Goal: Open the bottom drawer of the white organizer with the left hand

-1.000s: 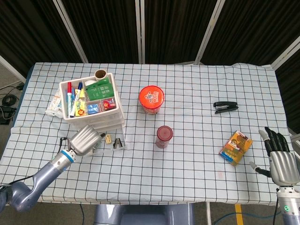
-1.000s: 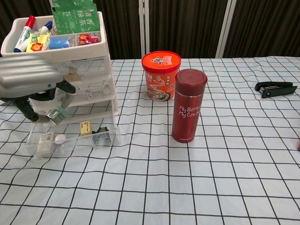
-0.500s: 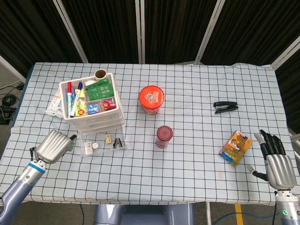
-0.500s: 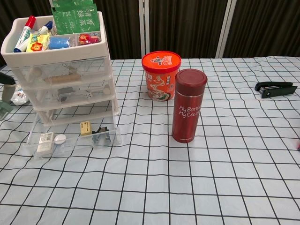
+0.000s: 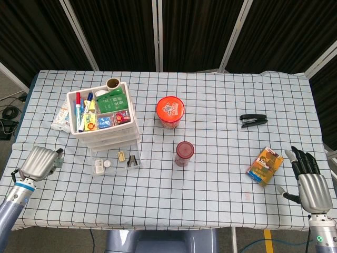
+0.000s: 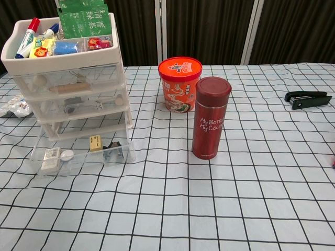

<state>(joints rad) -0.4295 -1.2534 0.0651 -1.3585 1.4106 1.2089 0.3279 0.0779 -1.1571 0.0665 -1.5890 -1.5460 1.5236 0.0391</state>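
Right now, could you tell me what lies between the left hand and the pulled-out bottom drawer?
Only bare checkered tablecloth, as the head view shows: the left hand sits apart from the bottom drawer, with nothing between them.

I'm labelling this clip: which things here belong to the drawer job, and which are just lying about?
Job:
white organizer
bottom drawer, pulled out
left hand

Lying about:
orange tub
red flask
black stapler
snack box
right hand

Open cloth separates bottom drawer from red bottle, orange cup.
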